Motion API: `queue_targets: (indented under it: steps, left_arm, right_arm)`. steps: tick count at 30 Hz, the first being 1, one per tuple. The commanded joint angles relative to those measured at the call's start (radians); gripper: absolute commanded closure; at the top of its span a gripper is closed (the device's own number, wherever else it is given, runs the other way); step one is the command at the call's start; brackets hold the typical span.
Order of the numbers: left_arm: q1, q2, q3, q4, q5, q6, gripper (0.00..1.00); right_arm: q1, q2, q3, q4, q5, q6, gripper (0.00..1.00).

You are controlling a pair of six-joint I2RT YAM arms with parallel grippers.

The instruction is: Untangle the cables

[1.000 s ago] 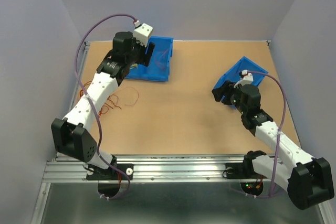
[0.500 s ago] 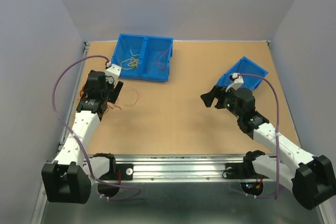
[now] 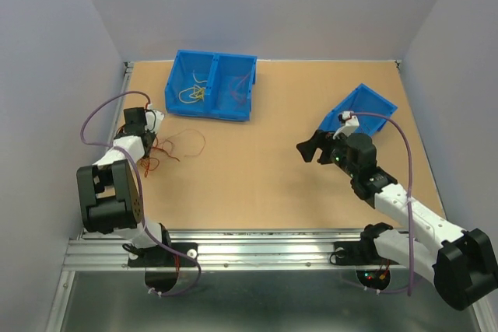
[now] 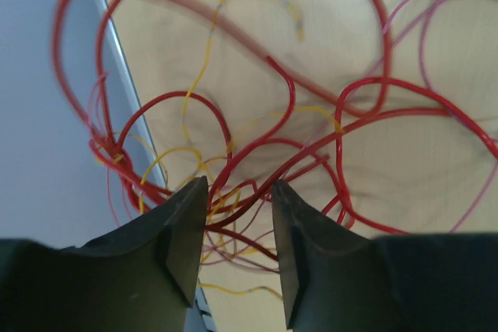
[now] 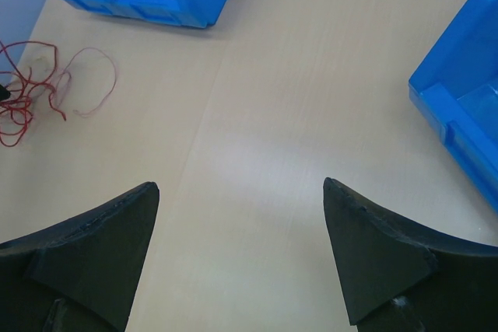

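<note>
Left wrist view: glossy hair-thin red, yellow and pink cables [image 4: 264, 165] tangled on wood-grain table [image 5: 257, 114]; left gripper [image 4: 239, 192] barely parted, straddling strands unclamped. Right gripper [image 5: 240, 186] spread wide, holding nothing.

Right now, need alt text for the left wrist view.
The left gripper, two dark fingers with jaws apart, straddles strands of a tangle of thin red, yellow and pink cables on a tan wooden table. Grey wall at left.

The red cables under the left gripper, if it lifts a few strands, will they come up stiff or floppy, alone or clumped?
Probably floppy: the red cables lie in loose curls. Likely clumped: they cross yellow strands in a knot by the left gripper. Probably very light, being so thin.
</note>
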Motion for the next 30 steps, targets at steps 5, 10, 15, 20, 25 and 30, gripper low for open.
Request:
queue_targets:
  steps: [5, 10, 15, 20, 25, 30]
  left_arm:
    - [-0.017, -0.059, 0.096, -0.249, 0.362, 0.112, 1.00]
    - [-0.264, -0.299, 0.073, -0.424, 0.529, 0.102, 1.00]
    - [-0.493, -0.305, 0.157, -0.464, 0.625, 0.003, 1.00]
    - [-0.678, -0.168, 0.223, -0.347, 0.626, -0.102, 1.00]
    - [-0.726, -0.127, 0.249, -0.244, 0.686, -0.152, 1.00]
    - [-0.726, -0.188, 0.214, -0.225, 0.768, -0.144, 1.00]
  right_arm:
    - [0.017, 0.007, -0.013, 0.059, 0.007, -0.017, 0.12]
    - [0.045, 0.073, -0.005, 0.115, -0.098, -0.026, 0.12]
    - [0.132, 0.151, 0.013, 0.192, -0.217, -0.043, 0.12]
    - [0.243, 0.197, 0.029, 0.232, -0.220, -0.075, 0.12]
    - [0.300, 0.241, 0.006, 0.345, -0.234, -0.104, 0.13]
    - [0.321, 0.324, 0.013, 0.422, -0.220, -0.121, 0.19]
